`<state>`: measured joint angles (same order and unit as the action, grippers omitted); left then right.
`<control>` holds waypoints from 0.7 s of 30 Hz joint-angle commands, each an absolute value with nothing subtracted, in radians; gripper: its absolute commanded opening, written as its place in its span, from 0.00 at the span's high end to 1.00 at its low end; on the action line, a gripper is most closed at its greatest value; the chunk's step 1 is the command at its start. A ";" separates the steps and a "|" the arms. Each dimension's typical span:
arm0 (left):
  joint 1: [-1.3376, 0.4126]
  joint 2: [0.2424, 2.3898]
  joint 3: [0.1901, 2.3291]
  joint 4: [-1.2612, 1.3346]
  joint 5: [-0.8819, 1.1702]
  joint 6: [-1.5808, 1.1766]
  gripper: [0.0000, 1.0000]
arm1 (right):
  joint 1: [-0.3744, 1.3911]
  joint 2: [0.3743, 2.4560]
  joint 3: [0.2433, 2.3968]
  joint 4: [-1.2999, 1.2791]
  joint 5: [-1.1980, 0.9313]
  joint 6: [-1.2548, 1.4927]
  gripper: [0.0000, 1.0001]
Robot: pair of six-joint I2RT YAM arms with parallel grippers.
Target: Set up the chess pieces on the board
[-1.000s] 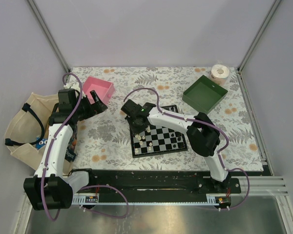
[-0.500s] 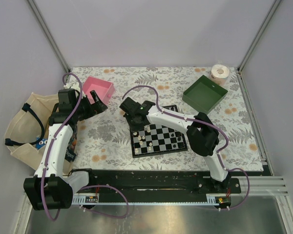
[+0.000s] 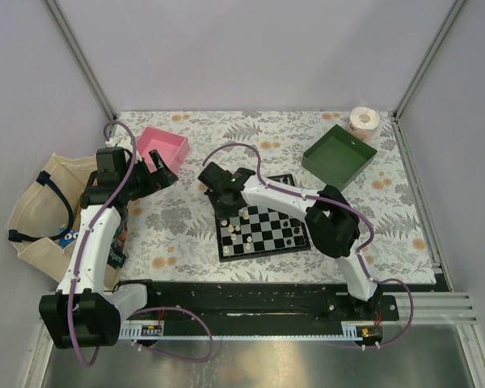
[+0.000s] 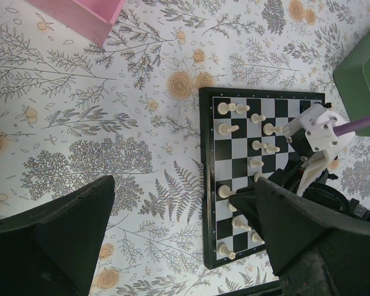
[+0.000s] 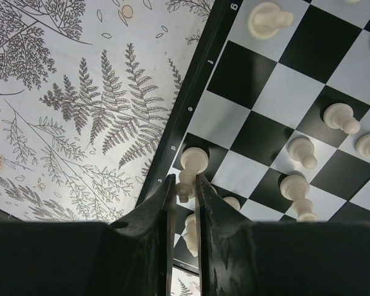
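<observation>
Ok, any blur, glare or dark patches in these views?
Top view: even soft light, but the chess pieces on the board are mere specks. Left wrist: board sharp, left fingers black blurred shapes. Right wrist: the cream piece between the right fingers is crisp, those fingers dark.

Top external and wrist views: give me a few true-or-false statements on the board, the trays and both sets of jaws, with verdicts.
The right gripper has its jaws closed on a cream piece at the edge of the board. True.
The left gripper grips a black piece. False: its jaws stand wide open with nothing between them, above the tablecloth.
The pink tray lies on the left arm's side of the board, the green tray on the right arm's side. True.
The board lies inside the green tray. False: it lies on the tablecloth, apart from both trays.
</observation>
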<state>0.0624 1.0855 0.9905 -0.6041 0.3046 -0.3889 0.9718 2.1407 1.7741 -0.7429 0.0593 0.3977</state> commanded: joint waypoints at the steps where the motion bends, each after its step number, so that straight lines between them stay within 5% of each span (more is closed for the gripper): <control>1: 0.064 1.074 1.000 -0.574 0.328 -0.380 0.01 | 0.959 2.132 1.778 -0.719 0.063 0.396 0.82; 10: 0.066 1.075 1.000 -0.572 0.328 -0.380 0.01 | 0.960 2.114 1.776 -0.713 0.038 0.390 0.58; 21: 0.066 1.077 1.002 -0.572 0.330 -0.379 0.01 | 0.953 2.014 1.758 -0.718 0.078 0.377 0.54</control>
<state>0.0624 1.0855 0.9905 -0.6041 0.3073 -0.3893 0.9665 2.1323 1.7710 -0.7303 0.0593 0.3950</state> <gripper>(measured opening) 0.988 0.452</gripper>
